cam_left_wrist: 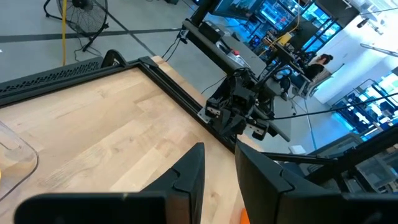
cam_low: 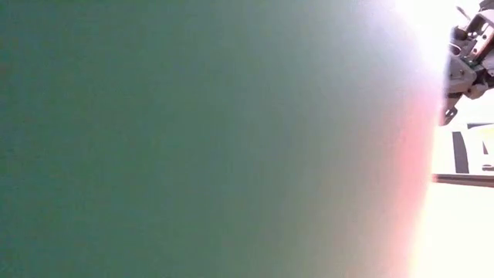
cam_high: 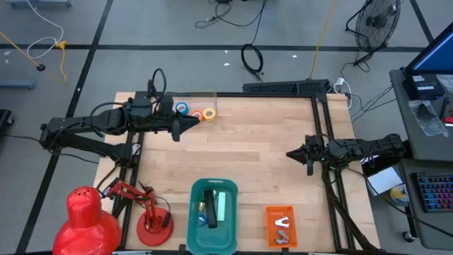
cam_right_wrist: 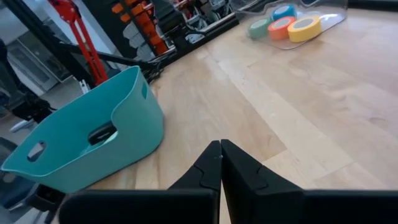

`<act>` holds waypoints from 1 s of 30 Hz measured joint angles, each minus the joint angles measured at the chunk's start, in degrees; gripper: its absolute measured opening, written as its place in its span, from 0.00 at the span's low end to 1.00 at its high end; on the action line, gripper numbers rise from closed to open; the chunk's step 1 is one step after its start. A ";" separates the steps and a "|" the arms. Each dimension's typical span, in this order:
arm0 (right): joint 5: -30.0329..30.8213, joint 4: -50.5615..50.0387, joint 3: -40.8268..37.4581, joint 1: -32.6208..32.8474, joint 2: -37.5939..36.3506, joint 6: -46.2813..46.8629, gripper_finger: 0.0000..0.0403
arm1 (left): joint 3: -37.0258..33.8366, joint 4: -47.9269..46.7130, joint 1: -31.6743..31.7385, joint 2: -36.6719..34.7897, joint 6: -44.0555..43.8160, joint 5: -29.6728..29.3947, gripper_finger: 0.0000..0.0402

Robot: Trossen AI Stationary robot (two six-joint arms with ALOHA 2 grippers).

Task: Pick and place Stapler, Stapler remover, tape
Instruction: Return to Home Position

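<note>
Four tape rolls, blue (cam_high: 182, 108), green, orange (cam_high: 196, 114) and yellow (cam_high: 209, 112), lie flat in a clear tray (cam_high: 205, 94) at the table's far left. The right wrist view shows them as green (cam_right_wrist: 258, 28), orange (cam_right_wrist: 281, 26), yellow (cam_right_wrist: 305, 26) and blue (cam_right_wrist: 285, 11). A dark stapler (cam_high: 210, 205) lies inside the teal bin (cam_high: 228, 185) at the near edge. My left gripper (cam_high: 190, 125) hovers just near of the tray, slightly open (cam_left_wrist: 217, 158) and empty. My right gripper (cam_high: 291, 152) is shut (cam_right_wrist: 221, 149) and empty over the right half of the table.
An orange tray (cam_high: 279, 211) holding small grey metal pieces sits right of the bin. A red desk lamp (cam_high: 88, 212) stands at the near left corner. The bin's wall fills most of the low view (cam_low: 193, 139). Bare wood lies between the two grippers.
</note>
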 joint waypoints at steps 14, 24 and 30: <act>-6.00 0.12 -0.02 -7.92 0.01 -2.86 0.00 | 0.00 0.05 0.00 0.00 -1.07 0.54 0.23; -6.01 0.05 -0.02 -8.87 0.55 -1.43 0.00 | 0.00 -1.93 0.00 -0.02 2.25 0.37 0.23; -6.06 4.08 -0.04 -8.87 0.52 -1.32 0.01 | -0.43 -10.48 0.75 -1.12 1.87 -4.83 0.21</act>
